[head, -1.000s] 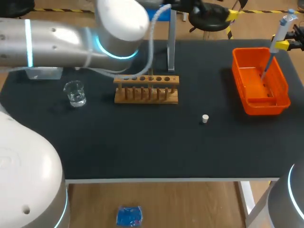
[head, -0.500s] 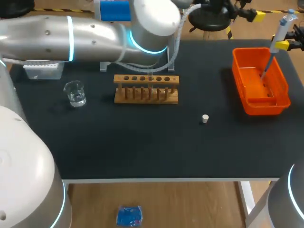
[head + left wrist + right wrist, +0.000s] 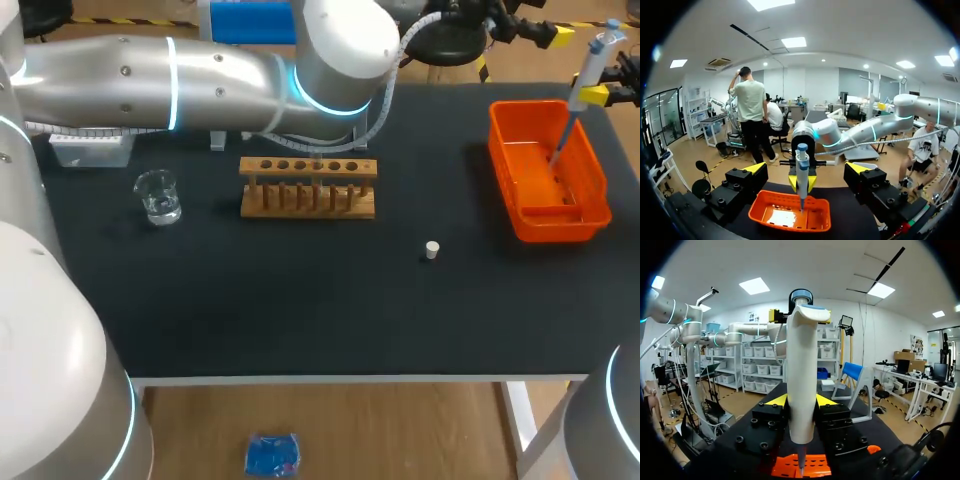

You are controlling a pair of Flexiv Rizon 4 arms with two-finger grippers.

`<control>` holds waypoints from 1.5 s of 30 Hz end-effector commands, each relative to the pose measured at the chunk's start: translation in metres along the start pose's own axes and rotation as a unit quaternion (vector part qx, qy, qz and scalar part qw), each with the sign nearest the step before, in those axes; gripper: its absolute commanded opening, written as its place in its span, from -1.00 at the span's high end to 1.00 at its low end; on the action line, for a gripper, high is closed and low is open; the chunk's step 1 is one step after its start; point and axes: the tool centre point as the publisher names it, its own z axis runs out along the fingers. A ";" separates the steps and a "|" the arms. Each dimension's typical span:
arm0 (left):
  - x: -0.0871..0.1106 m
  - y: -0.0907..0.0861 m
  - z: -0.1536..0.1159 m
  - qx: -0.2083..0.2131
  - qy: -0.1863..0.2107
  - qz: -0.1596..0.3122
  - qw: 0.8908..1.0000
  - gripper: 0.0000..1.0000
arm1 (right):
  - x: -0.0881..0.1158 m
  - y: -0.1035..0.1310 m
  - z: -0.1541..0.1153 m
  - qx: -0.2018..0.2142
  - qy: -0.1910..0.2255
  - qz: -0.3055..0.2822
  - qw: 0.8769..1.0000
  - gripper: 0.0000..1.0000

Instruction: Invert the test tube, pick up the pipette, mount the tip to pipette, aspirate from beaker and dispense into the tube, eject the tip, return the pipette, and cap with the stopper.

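Our right pincer [image 3: 801,401] clamps the pipette [image 3: 590,60] upright at the far right, its thin tip hanging over the orange bin [image 3: 500,170]. Our left pincer [image 3: 807,170] stands wide and empty at the far edge. We judge that tip ejection is in hand. Returning the pipette and capping remain: the stopper [image 3: 431,250] lies loose, near-right of the rack [image 3: 308,168].

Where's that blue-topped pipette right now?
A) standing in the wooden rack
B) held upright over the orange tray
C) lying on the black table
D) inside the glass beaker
B: the right gripper grips the pipette upright, its thin end pointing down at the orange tray.
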 end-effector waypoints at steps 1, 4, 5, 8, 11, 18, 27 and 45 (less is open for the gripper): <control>0.000 0.002 0.000 0.004 0.001 0.001 1.000 0.27 | -0.002 0.000 -0.002 0.000 0.004 0.000 1.000 1.00; 0.000 0.002 0.000 0.004 0.001 0.001 1.000 1.00 | -0.002 0.000 -0.002 0.000 0.004 0.000 1.000 1.00; 0.000 0.002 0.000 0.004 0.001 0.001 1.000 1.00 | -0.002 0.000 -0.002 0.000 0.004 0.000 1.000 1.00; 0.000 0.002 0.000 0.004 0.001 0.001 1.000 1.00 | -0.002 0.000 -0.002 0.000 0.004 0.000 1.000 1.00; 0.000 0.002 0.000 0.004 0.001 0.001 1.000 1.00 | -0.002 0.000 -0.002 0.000 0.004 0.000 1.000 1.00; 0.000 0.002 0.000 0.004 0.001 0.001 1.000 1.00 | -0.002 0.000 -0.002 0.000 0.004 0.000 1.000 1.00; 0.003 0.001 0.014 0.007 -0.011 -0.001 1.000 1.00 | -0.002 0.000 -0.002 0.000 0.004 0.000 1.000 1.00; 0.007 -0.004 0.041 0.041 -0.034 -0.008 0.999 1.00 | -0.002 0.000 -0.002 0.000 0.004 0.000 1.000 1.00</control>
